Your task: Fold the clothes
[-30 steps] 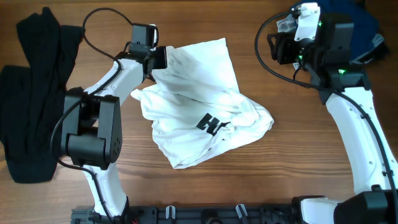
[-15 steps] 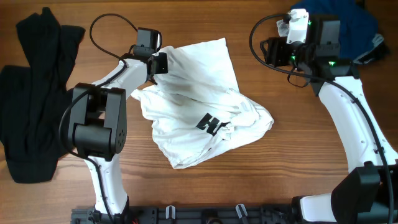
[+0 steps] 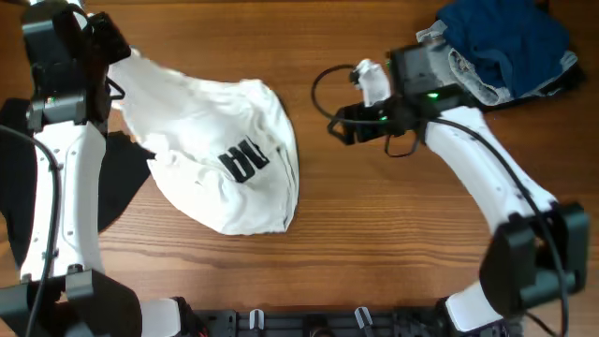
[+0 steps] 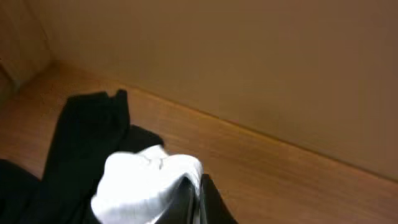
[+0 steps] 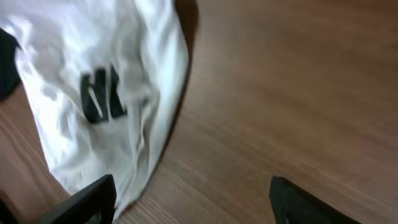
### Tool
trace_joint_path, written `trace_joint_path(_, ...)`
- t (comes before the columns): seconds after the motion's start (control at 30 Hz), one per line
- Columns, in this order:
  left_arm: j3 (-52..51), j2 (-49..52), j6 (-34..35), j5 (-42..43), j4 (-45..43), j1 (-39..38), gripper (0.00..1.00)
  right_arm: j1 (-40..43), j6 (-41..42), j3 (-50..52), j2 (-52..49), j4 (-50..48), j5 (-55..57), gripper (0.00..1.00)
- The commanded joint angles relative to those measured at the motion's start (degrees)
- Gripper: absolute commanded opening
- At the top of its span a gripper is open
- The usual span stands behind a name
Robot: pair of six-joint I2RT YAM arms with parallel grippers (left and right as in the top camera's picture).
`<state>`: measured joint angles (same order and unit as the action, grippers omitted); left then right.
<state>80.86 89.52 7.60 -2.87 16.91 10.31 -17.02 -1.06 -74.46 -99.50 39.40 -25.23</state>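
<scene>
White shirt [image 3: 201,192] lies crumpled on the left half of the table [image 3: 374,234], black print up, with one corner raised toward the far-left edge. The left gripper [image 4: 195,186] clamps that corner, fabric bunched between its fingers. The right gripper [image 5: 191,190] hangs over bare wood just right of the shirt, spread wide and holding nothing. A black garment [image 3: 14,178] lies at the shirt's left edge. Blue clothes [image 3: 505,42] are piled at the far right.

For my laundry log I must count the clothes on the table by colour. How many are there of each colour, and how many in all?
white shirt: 1
black garment: 1
blue bundle: 1, though it may hold more than one piece
Total: 3
</scene>
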Motion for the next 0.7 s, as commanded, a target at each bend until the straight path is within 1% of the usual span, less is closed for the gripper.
trace_joint_path(0.0, 0.3, -1.0, 0.5, 2.6, 1.2, -0.3, 0.04, -3.5, -7.6, -0.6, -4.7, -3.2, -0.2, 0.8)
trace_joint_path(0.07, 0.3, -1.0, 0.5, 2.6, 2.2, -0.6, 0.04, -5.7, -9.8, -0.6, -7.3, -5.5, 1.7, 0.81)
trace_joint_path(0.13, 0.3, -1.0, 0.5, 2.6, 3.3, -0.7, 0.04, -8.3, -13.8, -0.6, -9.5, -6.7, 2.8, 0.81)
trace_joint_path(0.2, 0.3, -1.0, 0.5, 2.6, 5.9, -0.7, 0.04, -11.3, -15.8, -0.6, -11.9, -8.9, 7.6, 0.83)
trace_joint_path(0.23, 0.3, -0.9, 0.5, 2.6, 6.9, -0.7, 0.04, -12.6, -16.0, -0.6, -12.9, -9.9, 9.3, 0.83)
trace_joint_path(0.33, 0.3, -0.9, 0.6, 2.6, 9.6, -0.7, 0.04, -16.7, -20.0, -0.6, -15.6, -11.3, 13.6, 0.83)
trace_joint_path(0.4, 0.3, -0.8, 0.5, 2.6, 10.3, -0.8, 0.04, -18.3, -21.7, -0.6, -17.4, -12.9, 16.4, 0.84)
trace_joint_path(0.47, 0.3, -0.6, 0.5, 2.6, 10.5, -1.2, 0.04, -19.1, -21.6, -0.6, -18.3, -14.8, 16.5, 0.83)
trace_joint_path(0.5, 0.3, -0.5, 0.5, 2.6, 10.7, -1.5, 0.04, -19.2, -21.6, -0.6, -18.4, -15.0, 16.7, 0.8)
trace_joint_path(0.57, 0.3, -0.5, 0.5, 2.6, 10.7, -1.5, 0.04, -19.2, -19.4, -0.6, -18.4, -13.3, 17.0, 0.35)
trace_joint_path(0.6, 0.3, -0.5, 0.5, 1.9, 10.7, -1.5, 0.04, -19.2, -17.8, -0.6, -18.4, -10.8, 16.9, 0.31)
trace_joint_path(0.63, 0.3, -0.5, 0.5, 0.7, 10.7, -1.5, 0.04, -19.2, -16.5, -0.6, -18.4, -8.9, 16.7, 0.4)
trace_joint_path(0.67, 0.3, -0.5, 0.5, -0.3, 10.7, -1.5, 0.04, -19.2, -15.7, -0.6, -18.4, -7.4, 16.5, 0.39)
